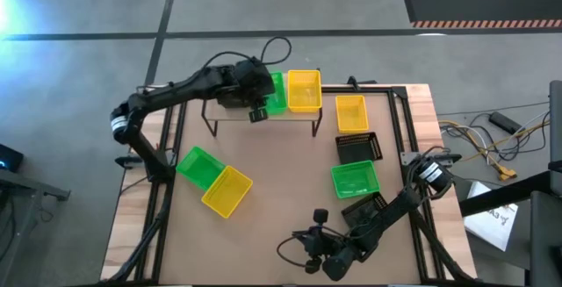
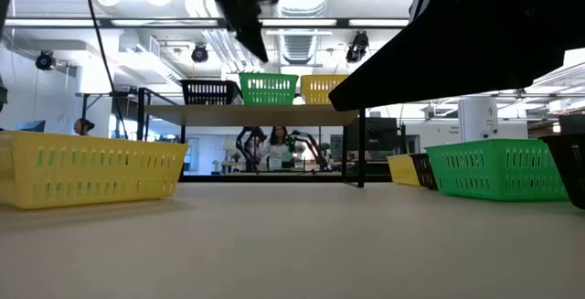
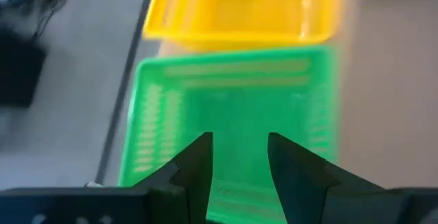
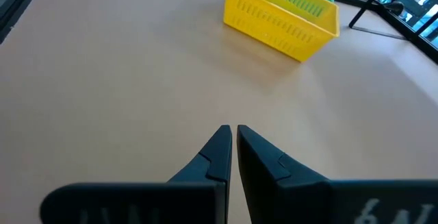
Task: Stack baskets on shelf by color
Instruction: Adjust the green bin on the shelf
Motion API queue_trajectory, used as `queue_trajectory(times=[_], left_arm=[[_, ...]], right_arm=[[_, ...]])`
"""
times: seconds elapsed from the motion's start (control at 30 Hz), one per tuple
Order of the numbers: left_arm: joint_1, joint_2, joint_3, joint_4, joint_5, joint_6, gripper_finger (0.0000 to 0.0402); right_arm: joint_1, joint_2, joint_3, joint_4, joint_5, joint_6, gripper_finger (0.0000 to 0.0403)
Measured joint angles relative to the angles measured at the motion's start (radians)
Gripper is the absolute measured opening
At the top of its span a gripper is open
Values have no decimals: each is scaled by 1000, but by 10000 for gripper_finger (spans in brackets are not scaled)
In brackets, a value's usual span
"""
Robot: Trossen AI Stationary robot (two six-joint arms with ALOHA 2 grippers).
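Right gripper [image 1: 309, 267]: parked low at about 6 o'clock on the tabletop [image 1: 263, 173], clenched on nothing.
Left gripper [image 1: 257, 114]: up at 12 o'clock over the shelf [image 1: 230, 116], fingers spread, nothing between them.
High view, shelf: green basket [image 1: 277, 94] and yellow basket [image 1: 304, 89] side by side on it, arm hiding the rest.
High view, 3 o'clock: yellow bin [image 1: 350, 112], black bin [image 1: 358, 147], green bin [image 1: 355, 179], another black bin [image 1: 364, 208] in a column.
High view, 8 o'clock: green one [image 1: 199, 166] touching a yellow one [image 1: 226, 190].
Low view: black basket [image 2: 208, 91], then green, then yellow, lined up on the shelf.
Left wrist view: fingers [image 3: 195, 172] apart above the green basket.
Right wrist view: fingers [image 4: 219, 157] nearly touching above bare table, yellow one ahead.
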Motion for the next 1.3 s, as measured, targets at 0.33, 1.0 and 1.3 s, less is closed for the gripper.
queue_trajectory(times=[0.33,1.0,1.3], left_arm=[[-73,-48,-72,20,156,18,125],[-73,-19,-140,106,-157,54,125],[-114,-78,-140,79,-184,46,125]], right_arm=[[0,0,0,0,0,0,18],[0,0,0,0,0,0,18],[0,0,0,-5,0,0,18]])
